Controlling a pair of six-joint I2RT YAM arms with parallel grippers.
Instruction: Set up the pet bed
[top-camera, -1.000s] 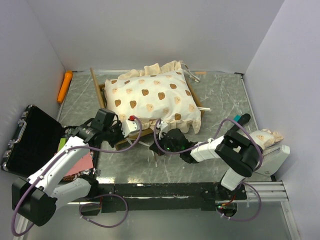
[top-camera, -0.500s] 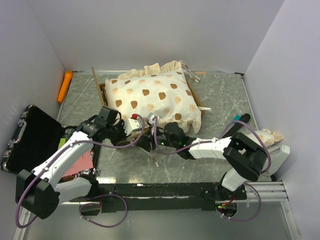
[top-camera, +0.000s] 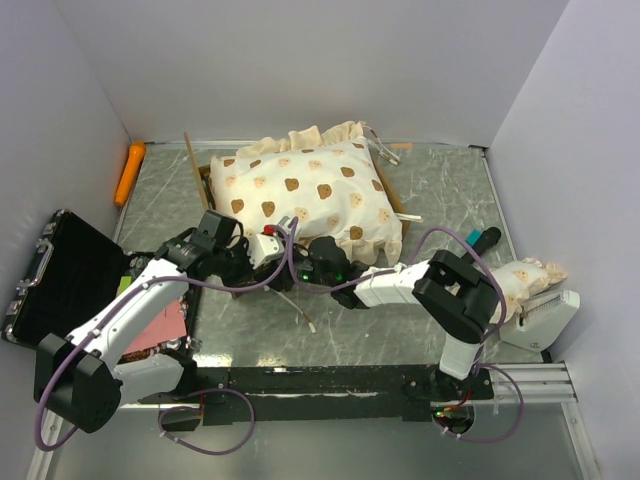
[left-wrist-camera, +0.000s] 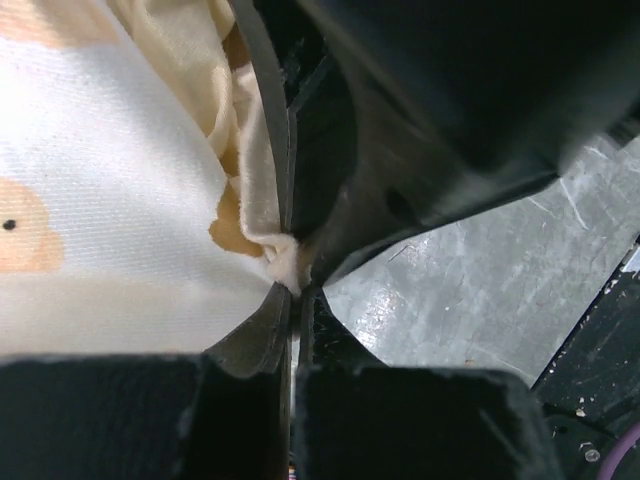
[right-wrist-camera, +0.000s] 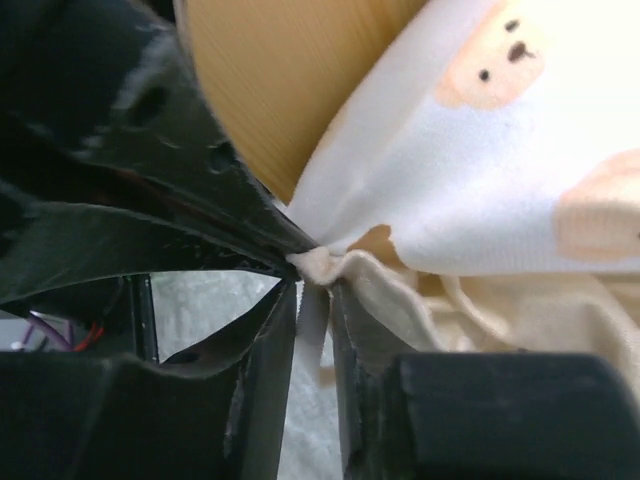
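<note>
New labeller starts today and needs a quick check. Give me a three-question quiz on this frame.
1. True or false: the left gripper is shut on the mattress ruffle.
2. Which mattress corner is the right gripper at?
3. The orange object lies: A at the table far-left corner; B on the mattress; C in the right gripper.
Key: 1 true; 2 near-left, beside the left gripper; 3 A.

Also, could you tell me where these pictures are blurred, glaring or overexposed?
Top view: sharp and evenly lit. Left wrist view: mattress weave crisp, glare on the table, left gripper a dark blur. Right wrist view: mattress washed out at upper right, right gripper underexposed.
</note>
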